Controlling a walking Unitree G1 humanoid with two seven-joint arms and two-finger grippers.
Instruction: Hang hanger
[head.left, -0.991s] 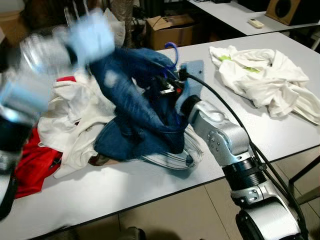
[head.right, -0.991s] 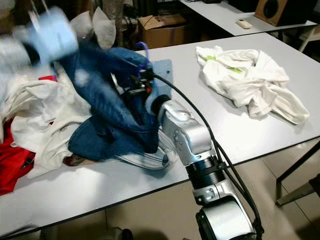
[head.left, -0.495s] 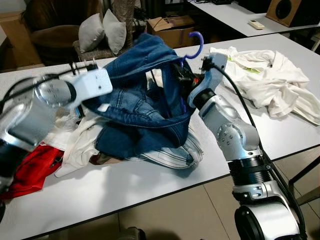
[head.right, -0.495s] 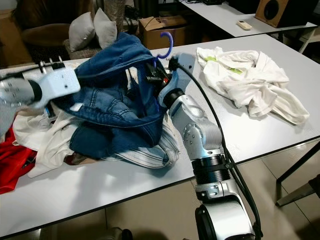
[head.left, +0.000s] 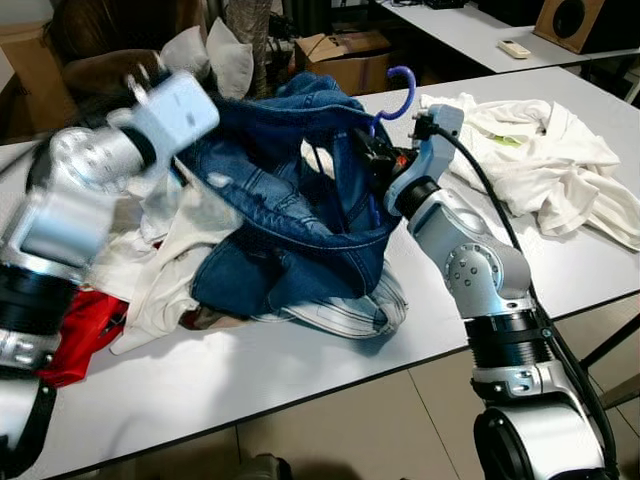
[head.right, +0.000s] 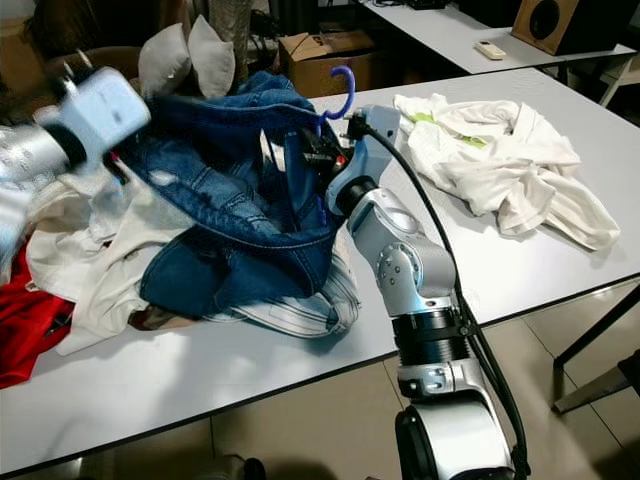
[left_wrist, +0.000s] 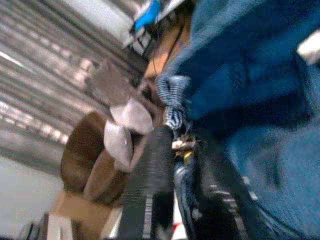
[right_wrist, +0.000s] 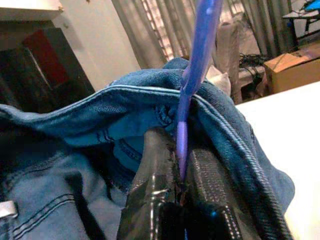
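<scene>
Over table (head.left: 300, 370): right gripper (right_wrist: 179, 165) clamps hanger (head.left: 398, 92) stem, hook kept upright
Left gripper (left_wrist: 172, 150): pinches jeans (head.left: 290, 200) (blurred), spreading them on the hanger

My left arm has swung up and back: the left gripper (head.left: 150, 95) now sits higher and farther from me than half a second ago, dragging the blue denim jacket (head.left: 290, 190) with it, so the cloth is stretched wider across the pile. My right gripper (right_wrist: 179, 185), fingers (right_wrist: 155, 165) clamped on the purple hanger (head.left: 397, 88), has shifted slightly toward the right, the hook riding a little higher than a second ago.
</scene>
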